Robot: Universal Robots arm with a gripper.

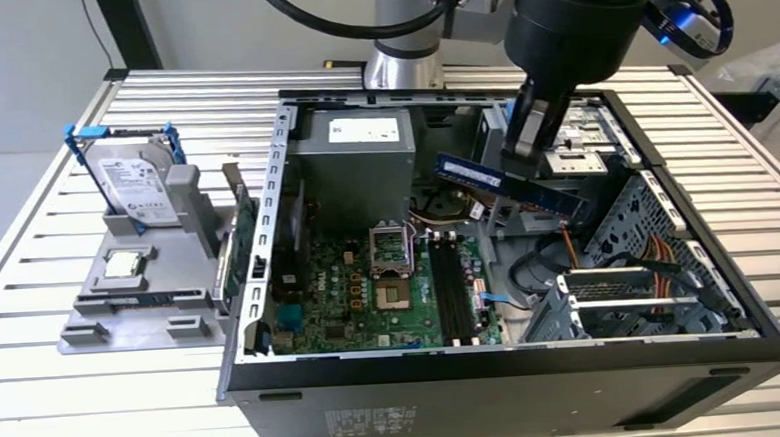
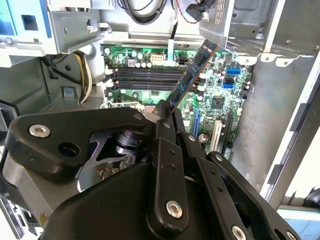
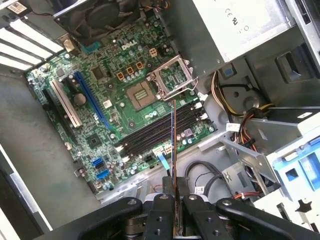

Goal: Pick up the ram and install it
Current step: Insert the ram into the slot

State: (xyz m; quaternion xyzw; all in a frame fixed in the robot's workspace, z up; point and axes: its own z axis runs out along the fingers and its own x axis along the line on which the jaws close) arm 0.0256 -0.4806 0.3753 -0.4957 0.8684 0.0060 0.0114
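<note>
My gripper (image 1: 521, 162) hangs over the open computer case, shut on the ram (image 1: 511, 185), a thin blue-green stick with dark chips held tilted in the air above the motherboard (image 1: 355, 305). In the second wrist view the ram (image 2: 193, 74) juts out from between the black fingers (image 2: 164, 116) toward the board. The first wrist view shows the ram (image 3: 173, 145) edge-on, crossing above the long black slots (image 3: 160, 131). Those slots (image 1: 453, 287) lie beside the processor socket (image 1: 389, 251), below and toward the exterior view's left of the stick.
The case's metal walls (image 1: 260, 235) ring the board, with a power supply (image 1: 353, 148) at the back and a drive cage (image 1: 634, 291) with orange cables on the exterior view's right. Outside, a grey holder (image 1: 141, 302) carries a hard drive (image 1: 139, 187) and a processor (image 1: 124, 262).
</note>
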